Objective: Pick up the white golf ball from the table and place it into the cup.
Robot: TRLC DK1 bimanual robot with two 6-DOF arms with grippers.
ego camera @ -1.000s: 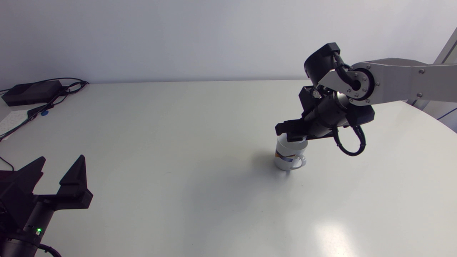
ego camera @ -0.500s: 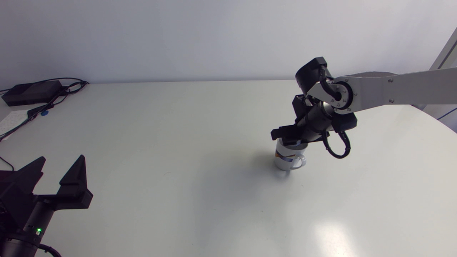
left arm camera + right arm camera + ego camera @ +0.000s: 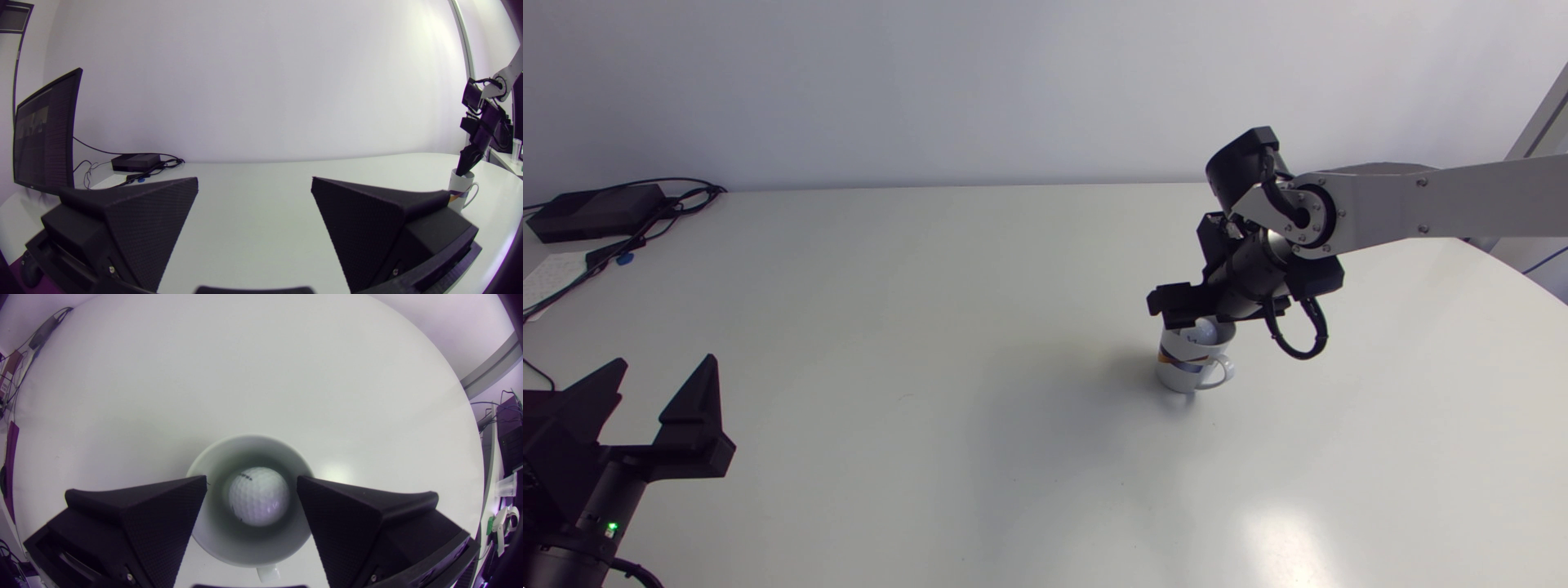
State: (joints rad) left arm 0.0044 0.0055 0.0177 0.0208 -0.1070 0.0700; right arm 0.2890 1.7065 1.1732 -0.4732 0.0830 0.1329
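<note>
1. Held well up over the near left part of the table (image 3: 915,425), the left gripper (image 3: 663,363) points toward the far side. Its fingers are spread wide and nothing lies between them; its wrist view shows only bare tabletop in the gap.
2. Farther in and to the right of the middle, the cup (image 3: 1186,371) stands mouth up on the table. It is white with a coloured band around its wall, and its handle (image 3: 1222,374) points to the near right in the head view.
3. The ball (image 3: 258,496) lies inside the cup, still high up near the mouth, and is white and dimpled with small dark marks. The head view shows a little of it through the cup's mouth, under the gripper.
4. The right gripper (image 3: 251,482) hangs straight over the cup, pointing down. Its fingers (image 3: 163,514) are held well apart, one over each side of the rim, and neither touches the ball, which sits lower, between them. The left wrist view, from across the table, shows one fingertip right at the cup's mouth. Whether it touches the rim I cannot tell.
5. The right arm (image 3: 1421,200) comes in from the right edge, its silver link high above the table, with a black cable looped below the wrist.
6. At the far left corner sits a black box (image 3: 596,211) with dark cables (image 3: 645,229) trailing from it along the left edge.
</note>
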